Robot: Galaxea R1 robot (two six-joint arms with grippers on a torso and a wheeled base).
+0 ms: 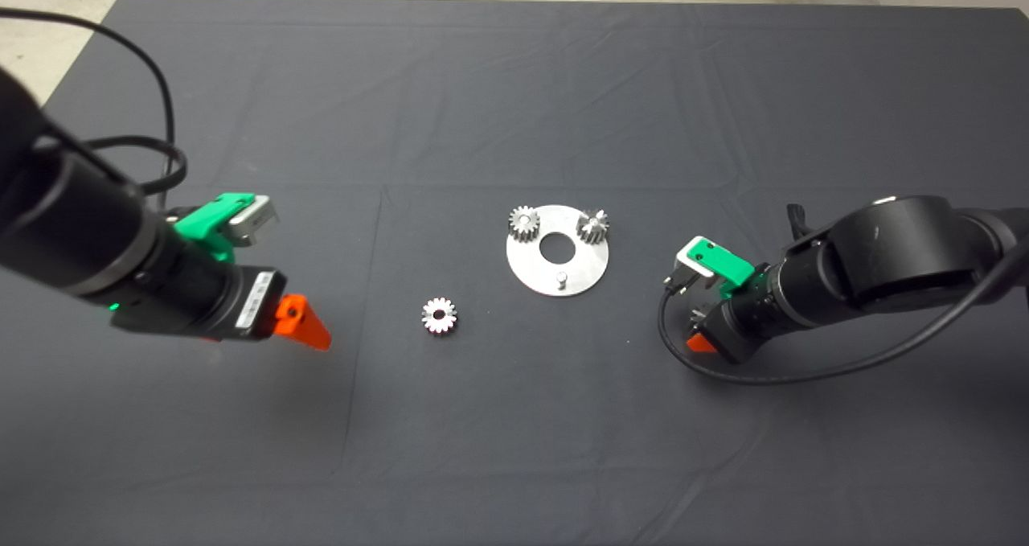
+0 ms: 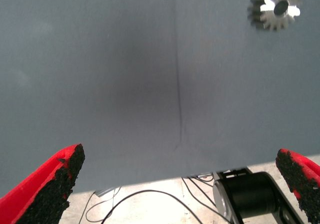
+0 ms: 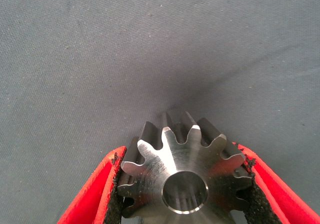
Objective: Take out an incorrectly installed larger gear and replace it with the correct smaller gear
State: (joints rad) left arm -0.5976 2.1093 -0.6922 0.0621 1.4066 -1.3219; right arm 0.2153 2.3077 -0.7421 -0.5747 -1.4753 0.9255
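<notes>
You see 2 black cylindrical arms trailing black cables; each tool (image 1: 309, 333) has a green bracket, red fingers (image 2: 47, 191) and gritty black pads.

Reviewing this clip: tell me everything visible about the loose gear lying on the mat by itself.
The smaller gear is bright silver metal with short straight teeth around its rim and a dark round central hole. It lies flat on the dark mat, hole facing up, off the round metal plate and apart from it, between that plate and the left gripper. Only the mat touches it; the left gripper is open and clear of it.
</notes>
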